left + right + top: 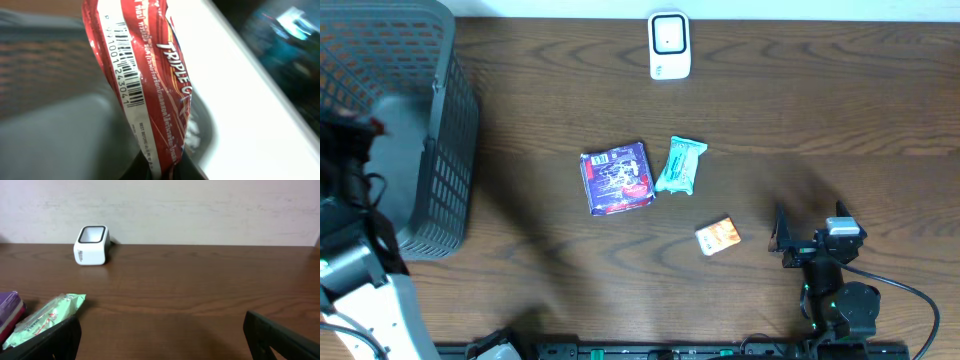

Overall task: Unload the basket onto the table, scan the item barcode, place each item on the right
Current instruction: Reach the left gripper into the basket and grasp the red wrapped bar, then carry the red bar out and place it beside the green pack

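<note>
Red packet pinched by its lower end in the left gripper over the left-side basket, right gripper idle and wide open; best carried right to the far-edge scanner, barcode flat toward its window, uncrumpled.

Right arm black, green-lit; left arm white-shelled with black joints.

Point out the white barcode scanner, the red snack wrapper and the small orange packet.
white box-shaped barcode scanner (pixel 669 45), overhead view, middle of its top face
red foil snack wrapper (pixel 160 85), left wrist view, its red printed middle
small orange packet (pixel 718 236), overhead view, its centre
</note>
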You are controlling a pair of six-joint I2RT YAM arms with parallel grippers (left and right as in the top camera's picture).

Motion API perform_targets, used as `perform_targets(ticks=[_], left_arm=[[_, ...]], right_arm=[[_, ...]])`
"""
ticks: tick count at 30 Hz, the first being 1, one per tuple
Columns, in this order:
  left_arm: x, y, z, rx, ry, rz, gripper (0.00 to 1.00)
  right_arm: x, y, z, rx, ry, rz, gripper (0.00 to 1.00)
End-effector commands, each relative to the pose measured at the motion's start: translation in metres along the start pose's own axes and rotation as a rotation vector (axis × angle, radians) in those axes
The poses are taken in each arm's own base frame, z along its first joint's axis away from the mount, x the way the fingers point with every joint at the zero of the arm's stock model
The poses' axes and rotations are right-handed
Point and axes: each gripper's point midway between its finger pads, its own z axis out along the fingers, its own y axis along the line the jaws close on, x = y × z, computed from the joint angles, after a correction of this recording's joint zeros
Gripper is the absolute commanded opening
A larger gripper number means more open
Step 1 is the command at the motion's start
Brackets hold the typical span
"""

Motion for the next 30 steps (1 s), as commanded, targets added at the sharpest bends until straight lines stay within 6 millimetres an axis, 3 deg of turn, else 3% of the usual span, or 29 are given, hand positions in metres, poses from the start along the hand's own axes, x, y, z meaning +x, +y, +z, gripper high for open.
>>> perform_targets(ticks=[1, 2, 7, 13, 17, 26, 27, 30], left_arm=[[0.045, -0.059, -0.011, 0.229, 0.166, 0.064, 0.07], [0.067, -0.078, -0.016, 0.284, 0.223, 0.095, 0.07], [0.144, -0.135, -0.043, 0.487, 0.396, 0.304, 0.07], [0.221, -0.171, -0.083, 0.675, 0.551, 0.517, 0.07], [0.275, -0.161, -0.087, 0.641, 0.685, 0.622, 0.07], [0.403, -0.124, -0.056, 0.502, 0.954, 0.771, 0.08], [0.412, -0.122, -0.052, 0.497, 0.965, 0.777, 0.15], [0.437, -0.119, -0.043, 0.472, 0.993, 0.754, 0.52]], right_arm=[[0.001, -0.001, 0.0, 0.008, 0.002, 0.003, 0.99], [0.001, -0.001, 0.0, 0.008, 0.002, 0.003, 0.99], [0.001, -0.001, 0.0, 0.008, 0.002, 0.003, 0.99], [0.001, -0.001, 0.0, 0.008, 0.002, 0.003, 0.99], [0.001, -0.001, 0.0, 0.008, 0.002, 0.003, 0.99], [0.001, -0.001, 0.0, 0.008, 0.002, 0.003, 0.99], [0.001, -0.001, 0.0, 0.008, 0.002, 0.003, 0.99], [0.001, -0.001, 0.0, 0.008, 0.001, 0.003, 0.99]])
